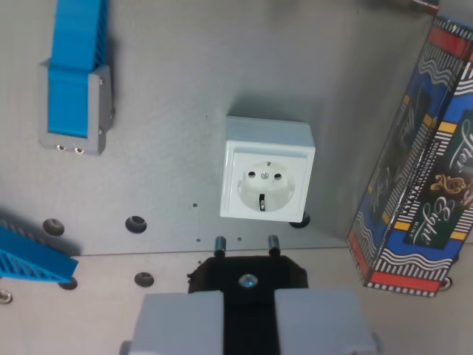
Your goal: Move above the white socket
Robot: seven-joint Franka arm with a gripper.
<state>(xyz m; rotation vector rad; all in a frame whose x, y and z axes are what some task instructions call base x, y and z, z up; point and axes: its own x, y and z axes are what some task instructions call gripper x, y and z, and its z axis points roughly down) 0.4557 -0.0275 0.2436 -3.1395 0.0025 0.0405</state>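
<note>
White socket (267, 171) sits mid-frame on the grey metal plate (170, 163), its round recess with two holes facing the camera. Just below it, the gripper (247, 314) pinches a black plug (247, 275) whose two pins point up-frame toward the socket. A patterned box (421, 170) with unreadable gold script stands at the wrist view's right.

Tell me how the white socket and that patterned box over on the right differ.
The white socket is plain white and roughly square; the patterned box is long, narrow and covered in blue, black, red and yellow designs with lettering. The socket sits near the middle of the wrist view, just above the plug held in the hand; the box stands at the right edge, tilted. Both rest on the same grey metal plate.
</note>
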